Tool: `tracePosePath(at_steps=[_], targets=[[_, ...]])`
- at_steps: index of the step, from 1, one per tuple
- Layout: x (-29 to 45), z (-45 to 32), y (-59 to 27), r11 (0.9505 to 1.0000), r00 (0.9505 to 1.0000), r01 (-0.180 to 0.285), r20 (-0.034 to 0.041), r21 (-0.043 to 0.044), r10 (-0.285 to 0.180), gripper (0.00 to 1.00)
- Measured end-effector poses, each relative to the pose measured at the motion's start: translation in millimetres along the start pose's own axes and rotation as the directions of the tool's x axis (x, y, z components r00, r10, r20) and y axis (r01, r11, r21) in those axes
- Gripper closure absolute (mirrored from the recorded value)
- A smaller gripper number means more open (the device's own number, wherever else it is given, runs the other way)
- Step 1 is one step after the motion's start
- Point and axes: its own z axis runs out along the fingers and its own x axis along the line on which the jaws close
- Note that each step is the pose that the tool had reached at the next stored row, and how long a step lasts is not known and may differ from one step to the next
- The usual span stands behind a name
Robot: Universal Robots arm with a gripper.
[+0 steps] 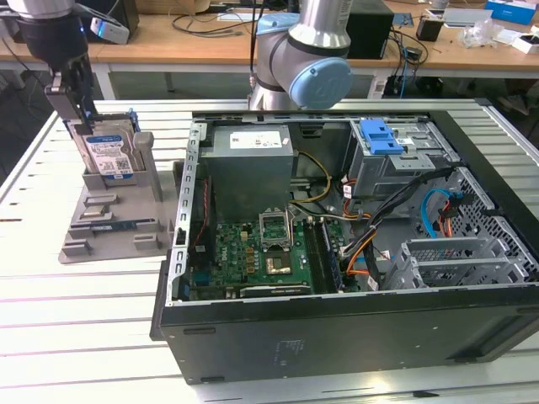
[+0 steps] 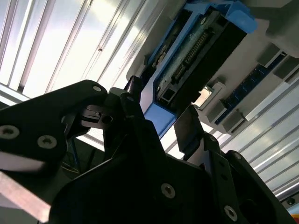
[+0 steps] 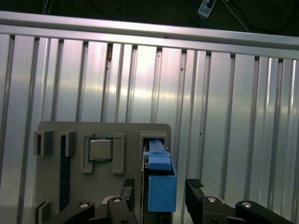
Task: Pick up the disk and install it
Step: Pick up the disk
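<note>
My claw [image 3: 161, 189] hangs open over the disk [image 1: 109, 151], which stands on edge in a slot of a grey holder [image 1: 126, 242] on the slatted metal table [image 1: 84, 320], to the exterior view's left of the open computer case [image 1: 337, 328]. The disk's broad labelled face is turned toward the exterior camera. Its long axis appears to run up and down, with the lower part sunk in the slot and hidden. In the first wrist view I look straight down on its narrow upper edge, capped by the blue bracket [image 3: 162, 179]. My fingers [image 3: 195, 189] stand one on each side of it. A strip of table shows between the bracket and one finger; on the other side I cannot tell whether the finger touches the disk. The second wrist view takes the upturned end from a slant: a dark edge with a row of connector pins [image 2: 189, 49], framed in blue, facing up toward me. The exterior view supplies the white-and-blue label and places the disk well apart from the grey cage [image 1: 404, 164] with its blue latch inside the case. The first wrist view adds a square processor chip [image 3: 100, 150] seated in the holder near the disk. My own black linkage covers the near part of both wrist views, and in the exterior view my fingertips are hard to separate from the disk's top corner.
</note>
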Motion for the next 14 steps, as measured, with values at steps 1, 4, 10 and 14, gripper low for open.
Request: tracePosePath(at_steps=[1, 4, 10, 14], targets=[[0.0, 1.9, -0.1, 1.0, 1.0, 0.0, 0.0, 0.0001, 0.0, 0.45], [0.0, 8.5, -0.3, 1.0, 1.0, 0.0, 0.0, 0.0001, 0.0, 0.45], [-0.1, 13.8, -0.5, 1.0, 1.0, 0.0, -0.0001, -0.0001, 0.0, 0.45], [-0.1, 13.9, -0.5, 1.0, 1.0, 0.0, 0.0, 0.0, 0.0, 0.45]])
